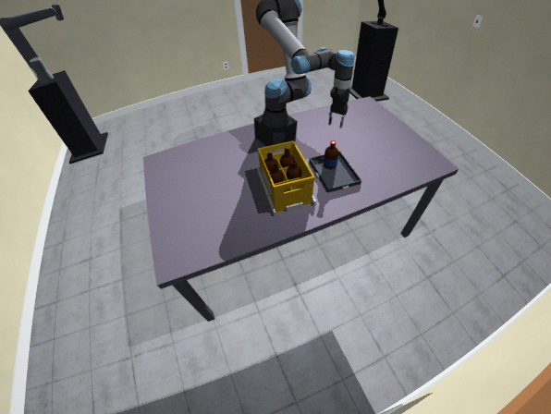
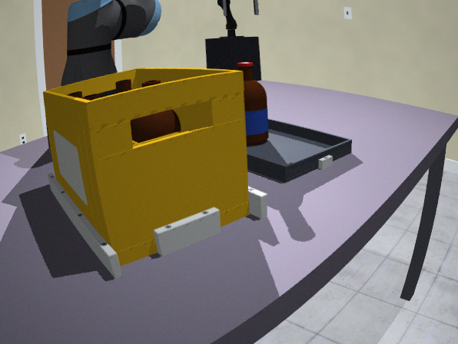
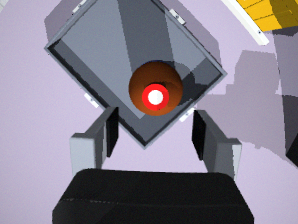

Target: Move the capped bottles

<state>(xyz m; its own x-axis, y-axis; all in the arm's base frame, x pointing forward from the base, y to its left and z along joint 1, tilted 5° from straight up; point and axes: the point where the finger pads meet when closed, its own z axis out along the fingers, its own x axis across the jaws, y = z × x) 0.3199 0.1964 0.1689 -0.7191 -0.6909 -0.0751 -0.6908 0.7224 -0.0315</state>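
The black two-finger gripper (image 1: 337, 121) is hanging high above the table with its fingers spread wide, gripping nothing. Below it, a brown red-capped bottle with a blue label (image 2: 253, 107) is standing upright in a corner of the shallow dark grey tray (image 2: 307, 155). Just beside the tray, the yellow plastic crate (image 2: 161, 169) is holding four brown bottles (image 1: 282, 166) (their necks are showing no caps).
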